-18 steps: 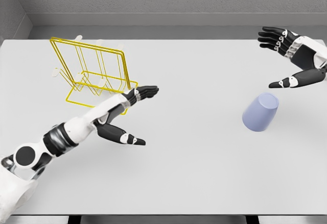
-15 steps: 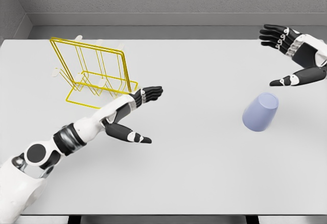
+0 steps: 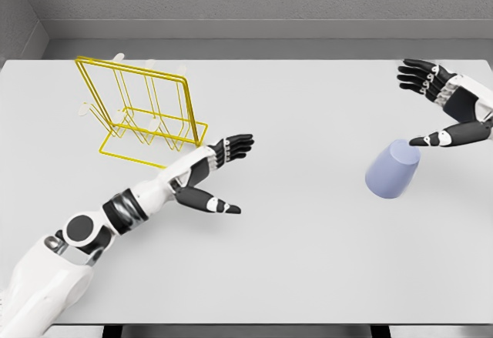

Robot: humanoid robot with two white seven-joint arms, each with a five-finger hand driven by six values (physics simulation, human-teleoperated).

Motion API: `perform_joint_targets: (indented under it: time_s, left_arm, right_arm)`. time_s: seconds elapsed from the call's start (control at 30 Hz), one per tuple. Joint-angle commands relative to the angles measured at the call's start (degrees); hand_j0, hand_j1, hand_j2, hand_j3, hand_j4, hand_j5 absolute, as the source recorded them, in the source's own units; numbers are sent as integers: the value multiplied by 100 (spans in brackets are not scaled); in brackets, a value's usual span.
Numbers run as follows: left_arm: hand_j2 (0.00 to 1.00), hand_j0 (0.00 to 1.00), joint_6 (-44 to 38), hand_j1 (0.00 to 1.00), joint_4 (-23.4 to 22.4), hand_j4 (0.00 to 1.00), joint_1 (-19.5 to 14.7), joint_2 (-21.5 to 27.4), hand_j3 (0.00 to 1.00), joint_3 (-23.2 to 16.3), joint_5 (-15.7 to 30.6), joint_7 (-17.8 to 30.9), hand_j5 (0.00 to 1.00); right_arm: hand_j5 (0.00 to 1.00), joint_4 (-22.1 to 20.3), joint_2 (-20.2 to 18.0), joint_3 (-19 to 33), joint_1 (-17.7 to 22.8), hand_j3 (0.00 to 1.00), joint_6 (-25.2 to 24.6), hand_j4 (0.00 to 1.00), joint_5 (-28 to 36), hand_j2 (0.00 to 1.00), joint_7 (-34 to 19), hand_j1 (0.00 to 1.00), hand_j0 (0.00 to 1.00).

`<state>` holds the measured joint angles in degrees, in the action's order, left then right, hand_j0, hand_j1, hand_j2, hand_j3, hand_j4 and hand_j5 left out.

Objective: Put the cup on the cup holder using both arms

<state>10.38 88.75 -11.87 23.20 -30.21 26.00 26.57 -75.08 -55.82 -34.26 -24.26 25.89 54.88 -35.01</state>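
Note:
A pale blue cup (image 3: 392, 170) stands upside down on the white table (image 3: 308, 245), right of the middle. My right hand (image 3: 433, 111) hovers just above and behind it, fingers spread, with the thumb close over the cup's upturned base; it holds nothing. The yellow wire cup holder (image 3: 141, 112) stands at the back left. My left hand (image 3: 225, 172) reaches out over the table just right of the holder's base, fingers spread and empty, far left of the cup.
A grey wall runs along the table's far edge. The table's front edge lies near the bottom of the picture.
My right hand has dropped toward the cup, its thumb now near the upturned base. My left arm has stretched further right and forward. The cup has not moved.

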Motion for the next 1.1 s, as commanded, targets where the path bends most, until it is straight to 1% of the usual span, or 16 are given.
perform_joint_targets:
  time_s: [0.0,0.1,0.2,0.3,0.4,0.43,0.47,0.57,0.63,0.73,0.8,0.9,1.07]
  left_arm:
    - [100,100,-1,100,11,100,0,-53,100,-3,45,7,100]
    - [100,100,7,100,2,100,35,-62,100,-3,28,7,100]
    - [100,100,-1,100,-7,100,35,-62,100,-3,28,7,100]
    - [100,100,-19,100,-7,100,35,-167,100,24,28,7,100]
    - [100,100,-19,100,2,100,53,-202,100,41,19,15,100]
    - [100,100,-10,100,2,100,53,-202,100,32,19,15,100]
    - [100,100,-10,100,2,100,44,-211,100,24,19,15,100]
    - [100,100,-10,100,-7,100,44,-202,100,32,19,-2,100]
    - [100,100,-10,100,-16,100,35,-202,100,32,19,-11,100]
    - [100,100,-10,100,-33,100,9,-185,100,41,28,-20,100]
    - [100,100,-10,100,-33,100,18,-185,100,41,19,-20,100]
    - [100,100,-19,100,-51,100,9,-193,100,50,19,-20,100]
    - [100,100,-10,100,-51,100,9,-193,100,50,19,-20,100]
  right_arm:
    - [100,134,1,51,17,100,179,100,66,100,1,100,100]
    - [100,249,-17,86,193,100,188,100,93,100,1,100,100]
    - [100,249,1,535,641,100,188,100,93,100,1,100,100]
    - [100,240,9,570,835,100,197,100,233,100,1,100,100]
    - [100,372,150,570,975,100,425,100,242,100,1,100,100]
    - [100,451,273,640,1037,100,425,100,242,100,1,100,100]
    - [100,530,317,772,1195,100,425,100,242,100,1,100,100]
    - [100,556,423,781,1433,100,592,100,242,100,1,100,100]
    - [100,793,563,781,1433,100,601,100,233,100,1,100,100]
    - [100,1066,634,781,1459,100,601,100,233,100,1,100,100]
    - [100,1277,765,790,1459,100,601,100,233,100,1,100,100]
    - [100,1312,836,772,1477,100,601,100,216,100,1,100,100]
    - [100,1391,1091,763,1485,100,601,100,172,100,1,100,100]
